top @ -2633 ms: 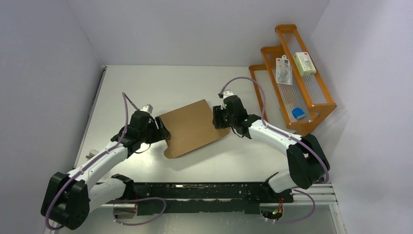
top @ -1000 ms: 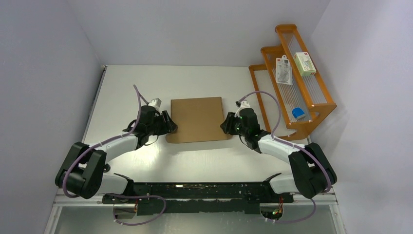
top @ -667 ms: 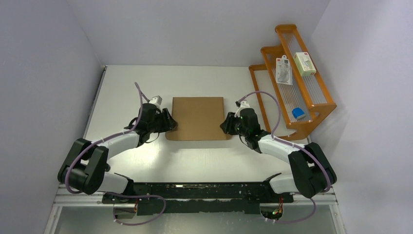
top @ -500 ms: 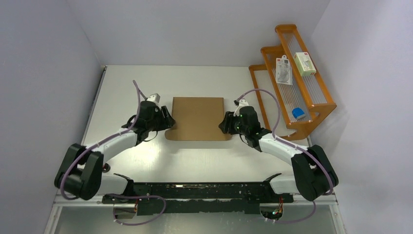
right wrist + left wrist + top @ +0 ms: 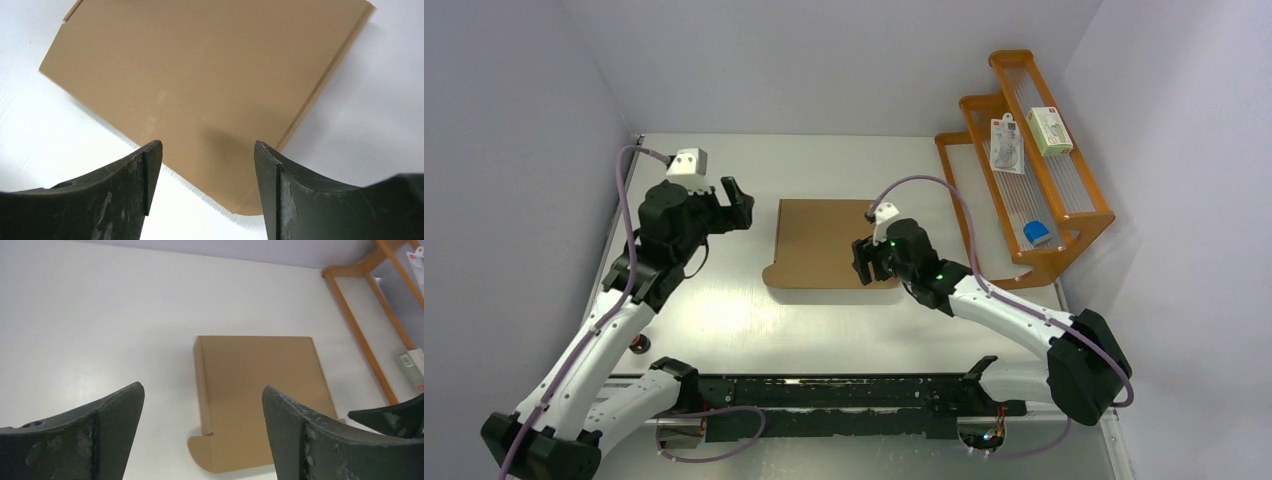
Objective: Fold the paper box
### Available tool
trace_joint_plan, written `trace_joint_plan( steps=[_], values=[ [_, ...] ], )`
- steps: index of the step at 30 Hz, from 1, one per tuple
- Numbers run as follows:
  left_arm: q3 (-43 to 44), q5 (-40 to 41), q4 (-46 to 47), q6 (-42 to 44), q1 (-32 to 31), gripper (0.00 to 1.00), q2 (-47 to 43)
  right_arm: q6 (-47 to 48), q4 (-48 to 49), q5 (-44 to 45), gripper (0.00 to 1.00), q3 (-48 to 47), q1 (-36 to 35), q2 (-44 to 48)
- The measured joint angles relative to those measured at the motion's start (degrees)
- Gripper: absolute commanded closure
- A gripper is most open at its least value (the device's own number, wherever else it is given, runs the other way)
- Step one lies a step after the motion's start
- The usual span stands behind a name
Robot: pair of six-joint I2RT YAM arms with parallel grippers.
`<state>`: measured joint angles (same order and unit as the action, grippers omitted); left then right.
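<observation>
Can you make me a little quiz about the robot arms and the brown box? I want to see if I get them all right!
1. True or false: the left gripper is holding the paper box.
2. Pick one: where does the orange rack stand? A. on the robot's right side. B. on the robot's left side. C. on top of the box.
3. Fill the gap: the right gripper is above the box's right part, and its jaws are ____.

Key
1. False. It is lifted up to the left of the box, open and not touching it.
2. A.
3. open.
</observation>
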<state>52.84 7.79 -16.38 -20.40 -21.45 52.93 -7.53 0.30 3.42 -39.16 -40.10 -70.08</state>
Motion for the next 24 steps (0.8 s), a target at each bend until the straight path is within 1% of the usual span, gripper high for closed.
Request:
trace_joint_plan(
  steps=[2,5,9,14,17,20,22,24],
  values=[
    [0.5,1.5,-0.5,3.1,0.0,0.03,-1.7,2.4,-2.2,1.0,0.26,-2.0,-2.8,-1.3],
    [-0.1,4.7,-1.8,7.9,0.0,0.03,-4.1,6.5,-4.9,3.3,0.25,-5.0,-7.7,-3.9],
    [-3.8,7.6,-2.0,10.9,0.0,0.03,-8.4,12.3,-8.1,8.3,0.25,-7.8,-15.9,-7.1],
    [-7.5,11.6,-2.9,11.9,0.0,0.03,-13.9,18.8,-11.0,16.5,0.26,-9.0,-25.0,-11.1],
    [-7.5,14.1,-3.2,11.8,0.1,0.03,-14.9,22.3,-10.6,22.6,0.27,-9.6,-29.7,-14.3],
    [-7.6,15.7,-3.3,11.6,0.3,0.03,-15.4,26.5,-7.8,29.4,0.27,-9.6,-34.0,-18.3],
    [-7.6,16.5,-3.4,11.6,0.5,0.03,-15.8,30.1,-4.7,34.0,0.28,-9.5,-35.5,-21.6],
    [-7.6,16.8,-3.6,11.6,0.7,0.03,-16.0,32.2,-2.5,36.5,0.29,-9.2,-35.8,-23.2]
  ],
)
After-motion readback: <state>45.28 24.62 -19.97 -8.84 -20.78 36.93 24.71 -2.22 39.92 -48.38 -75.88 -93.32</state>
